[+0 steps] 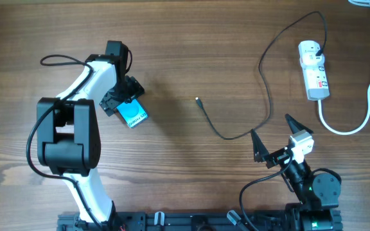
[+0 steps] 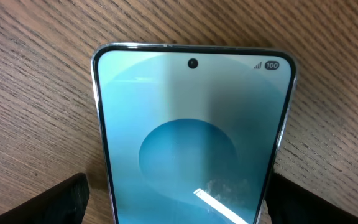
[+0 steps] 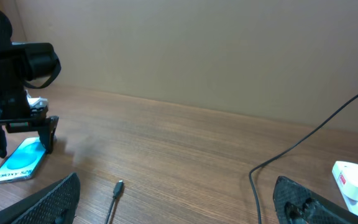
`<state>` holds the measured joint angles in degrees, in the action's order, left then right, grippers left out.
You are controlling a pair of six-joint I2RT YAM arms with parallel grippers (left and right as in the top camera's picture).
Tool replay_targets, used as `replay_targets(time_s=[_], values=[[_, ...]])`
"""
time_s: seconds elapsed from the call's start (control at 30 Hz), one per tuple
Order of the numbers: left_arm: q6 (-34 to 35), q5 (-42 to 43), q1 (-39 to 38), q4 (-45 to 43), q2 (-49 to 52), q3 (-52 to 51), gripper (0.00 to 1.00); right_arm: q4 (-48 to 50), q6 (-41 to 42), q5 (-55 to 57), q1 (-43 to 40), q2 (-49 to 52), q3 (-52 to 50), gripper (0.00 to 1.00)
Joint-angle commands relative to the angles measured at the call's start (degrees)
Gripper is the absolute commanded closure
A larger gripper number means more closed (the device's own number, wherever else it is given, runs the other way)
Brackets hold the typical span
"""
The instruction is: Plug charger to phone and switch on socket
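- I have the left gripper (image 2: 182,199) spread wide, one finger on each side of the phone (image 1: 134,115). The phone lies flat and screen-up on the table (image 1: 191,38), and I see no clamp on it.
- My right gripper (image 3: 176,186) stands fully open and empty.
- The charger (image 3: 118,186) has its plug tip loose mid-table, well apart from the phone. Its cable runs to the socket (image 1: 314,78) at the far right.

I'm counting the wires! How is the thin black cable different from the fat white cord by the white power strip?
The black cable is thin; the white cord is much thicker. The black cable ends in a small plug tip lying loose on the table; the white cord runs off the picture's edge. Both lead to the power strip.
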<state>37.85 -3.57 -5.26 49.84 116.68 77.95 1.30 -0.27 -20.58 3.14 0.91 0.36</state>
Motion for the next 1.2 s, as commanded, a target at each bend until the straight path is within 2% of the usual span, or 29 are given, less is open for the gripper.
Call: replay_targets(time_s=[0.0, 0.43, 0.63, 1.17], values=[[-0.04, -0.57, -0.26, 0.81, 1.31, -1.25, 0.09, 0.33, 0.44, -0.20, 0.28, -0.11, -0.07, 0.00], [0.15, -0.59, -0.26, 0.96, 1.31, -2.25, 0.04, 0.33, 0.44, -0.20, 0.28, -0.11, -0.04, 0.00], [0.61, -0.52, -0.26, -7.52, 1.31, -9.60, 0.00, 0.33, 0.44, -0.20, 0.28, -0.11, -0.04, 0.00], [0.20, -0.35, -0.26, -8.48, 1.31, -9.86, 0.00, 0.35, 0.44, -0.20, 0.28, -0.11, -0.04, 0.00]])
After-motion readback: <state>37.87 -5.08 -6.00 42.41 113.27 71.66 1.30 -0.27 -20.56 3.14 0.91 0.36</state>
